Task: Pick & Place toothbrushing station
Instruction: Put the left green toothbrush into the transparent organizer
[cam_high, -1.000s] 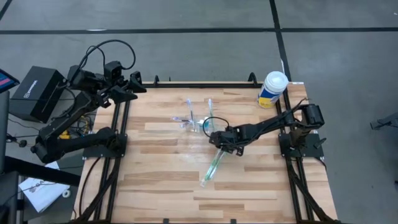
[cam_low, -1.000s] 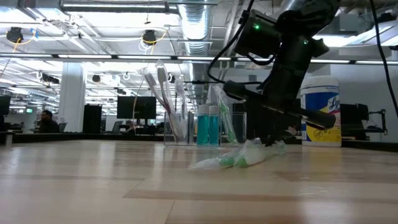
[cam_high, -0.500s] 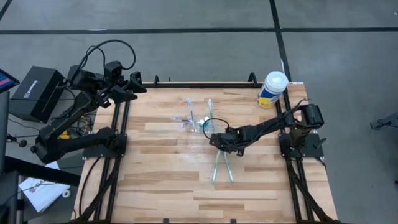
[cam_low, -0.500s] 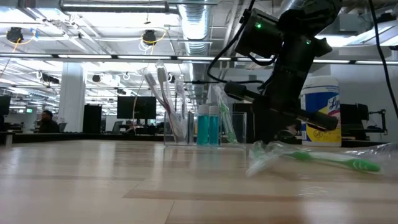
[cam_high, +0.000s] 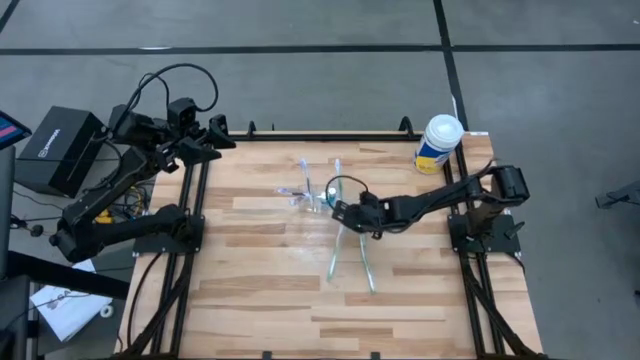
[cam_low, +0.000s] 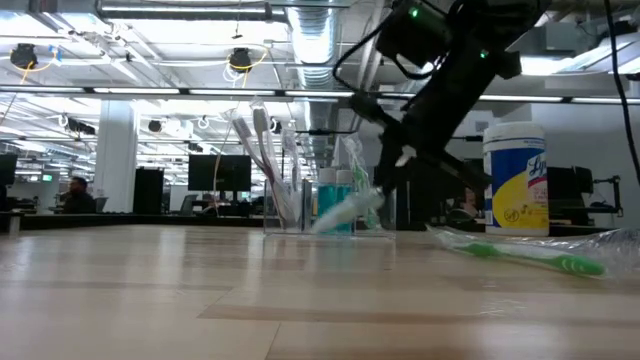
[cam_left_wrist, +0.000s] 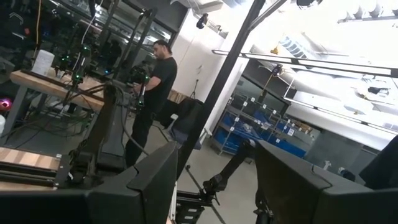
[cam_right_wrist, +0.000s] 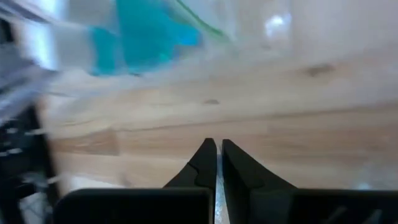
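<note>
Right pincer (cam_high: 347, 212), pinched on a wrapped green toothbrush (cam_high: 337, 252), hangs mid-table beside the clear cup (cam_low: 283, 204).

A white-lidded yellow-and-blue canister (cam_high: 438, 144) stands at the wooden table's (cam_high: 260, 290) far right corner.

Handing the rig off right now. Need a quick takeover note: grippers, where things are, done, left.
Idle: left gripper, open, parked at the table's far left corner.
Working: right gripper, fingers shut on a wrapped brush, lifted and tilted, close to the cup.
That cup holds several brushes; the blue tubes stand in it.
A loose brush lies on the table.
Done: one brush picked up.
Left: place it at the cup, then probably the loose brush.
</note>
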